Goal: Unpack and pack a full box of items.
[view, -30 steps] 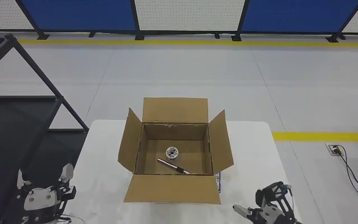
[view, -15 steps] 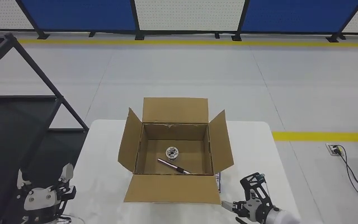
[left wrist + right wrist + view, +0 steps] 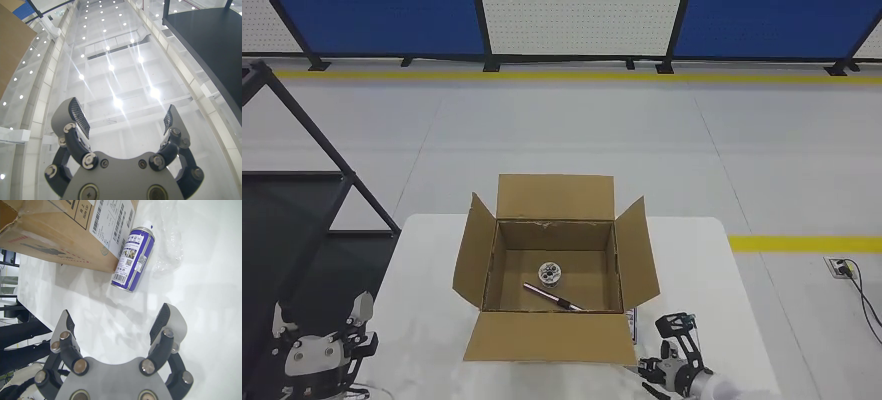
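Grippers sit at the near edge of the scene. The right gripper [image 3: 116, 313] hovers low over the white table [image 3: 422, 290], near the box's front right corner, fingers apart and holding nothing. The left gripper [image 3: 122, 109] is off the table's left side, pointing up at the ceiling, fingers likewise spread and empty. Just beyond the right gripper, a blue spray can [image 3: 135, 260] lies on its side, touching the box's outer wall. A crumpled clear plastic film [image 3: 170, 247] lies beside the can. The cardboard box [image 3: 547, 338] stands mid-table with all four flaps open. Inside on its floor lie a pen [image 3: 552, 297] and, behind it, a small round item [image 3: 550, 271].
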Controlling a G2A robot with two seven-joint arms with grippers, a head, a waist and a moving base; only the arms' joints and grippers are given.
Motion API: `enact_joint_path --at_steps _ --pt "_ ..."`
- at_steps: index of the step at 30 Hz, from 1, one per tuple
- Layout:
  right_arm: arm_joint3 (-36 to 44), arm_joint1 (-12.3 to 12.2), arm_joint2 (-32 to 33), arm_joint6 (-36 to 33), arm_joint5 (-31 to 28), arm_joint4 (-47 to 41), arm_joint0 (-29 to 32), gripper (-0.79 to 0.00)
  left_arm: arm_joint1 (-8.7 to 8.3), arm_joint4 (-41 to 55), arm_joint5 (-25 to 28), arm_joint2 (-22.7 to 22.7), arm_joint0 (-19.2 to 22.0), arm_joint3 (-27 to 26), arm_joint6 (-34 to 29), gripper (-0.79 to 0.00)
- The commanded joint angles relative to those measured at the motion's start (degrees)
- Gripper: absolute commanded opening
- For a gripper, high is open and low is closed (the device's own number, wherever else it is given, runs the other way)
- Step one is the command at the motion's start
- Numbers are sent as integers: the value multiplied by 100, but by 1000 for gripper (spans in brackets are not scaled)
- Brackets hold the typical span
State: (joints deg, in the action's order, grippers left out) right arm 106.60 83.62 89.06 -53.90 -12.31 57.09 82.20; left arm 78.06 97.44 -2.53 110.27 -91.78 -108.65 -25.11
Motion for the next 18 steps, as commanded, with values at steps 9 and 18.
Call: enact_joint_path --at_steps 9,18 --pt "-311 4 -592 1230 413 488 42 0 0 0 0 0 0 0 0 0" --pt "-681 -6 -887 2162 606 789 -13 0 0 0 0 0 0 0 0 0"
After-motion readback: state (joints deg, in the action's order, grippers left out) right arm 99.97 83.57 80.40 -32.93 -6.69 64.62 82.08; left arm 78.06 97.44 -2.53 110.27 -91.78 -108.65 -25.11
